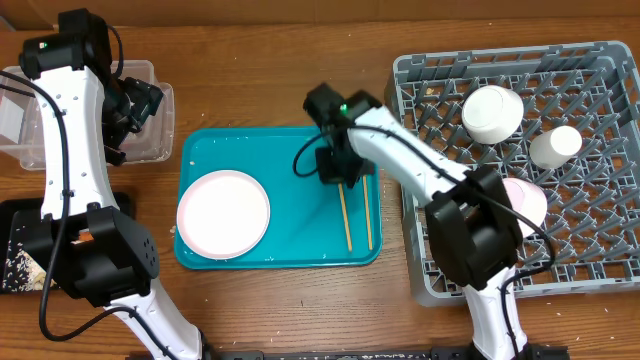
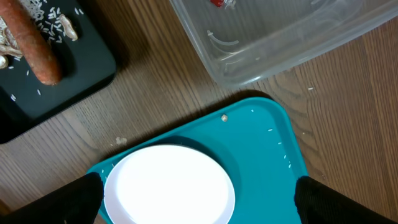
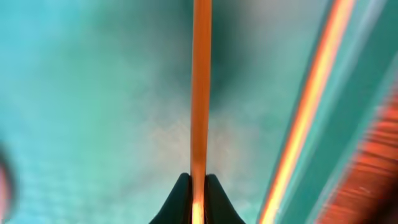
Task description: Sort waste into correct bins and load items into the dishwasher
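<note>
My right gripper (image 1: 336, 166) (image 3: 198, 190) is down on the teal tray (image 1: 290, 150) and shut on one wooden chopstick (image 1: 345, 218) (image 3: 200, 93). The second chopstick (image 1: 368, 212) (image 3: 311, 106) lies beside it on the tray. A white plate (image 1: 223, 212) (image 2: 168, 186) sits on the tray's left half. My left gripper (image 1: 140, 103) (image 2: 199, 208) is open and empty, held high by the clear tub (image 1: 150, 145) (image 2: 280, 37), which holds a red wrapper (image 2: 219, 3). An orange sausage stick (image 2: 37, 43) lies with scraps on the black tray (image 1: 15, 240) (image 2: 81, 68).
The grey dish rack (image 1: 600, 260) at the right holds a white bowl (image 1: 492, 112), a small white cup (image 1: 555, 145) and a plate (image 1: 530, 205) partly hidden by my right arm. Small crumbs lie on the wood by the tray (image 2: 119, 140).
</note>
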Robot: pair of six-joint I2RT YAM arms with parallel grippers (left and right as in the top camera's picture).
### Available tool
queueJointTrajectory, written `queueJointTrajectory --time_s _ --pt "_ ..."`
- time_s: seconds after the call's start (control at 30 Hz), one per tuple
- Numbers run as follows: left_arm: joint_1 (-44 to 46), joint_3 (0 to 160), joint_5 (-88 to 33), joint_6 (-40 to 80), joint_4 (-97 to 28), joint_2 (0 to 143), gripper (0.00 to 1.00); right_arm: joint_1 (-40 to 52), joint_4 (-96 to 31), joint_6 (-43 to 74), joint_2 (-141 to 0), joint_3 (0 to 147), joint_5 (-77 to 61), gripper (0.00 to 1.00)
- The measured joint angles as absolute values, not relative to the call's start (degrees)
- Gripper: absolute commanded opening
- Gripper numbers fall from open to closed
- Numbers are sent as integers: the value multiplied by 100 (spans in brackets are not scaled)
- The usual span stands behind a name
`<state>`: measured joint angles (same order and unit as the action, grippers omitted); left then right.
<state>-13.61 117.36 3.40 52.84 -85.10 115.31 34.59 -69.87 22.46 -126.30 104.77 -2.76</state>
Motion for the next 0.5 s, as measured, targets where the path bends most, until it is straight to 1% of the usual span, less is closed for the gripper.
queueJointTrajectory --time_s 0.23,0.4,0.5 --pt "-1361 11736 340 5284 -8510 11531 100 2961 -8068 2171 -12628 11994 23 4" --pt "-1361 11736 340 5284 -8512 11531 100 2239 -8527 1787 -12626 12879 207 4" --pt "-1361 11736 340 5284 -8510 11531 100 1710 -8558 1455 -12599 13089 259 4"
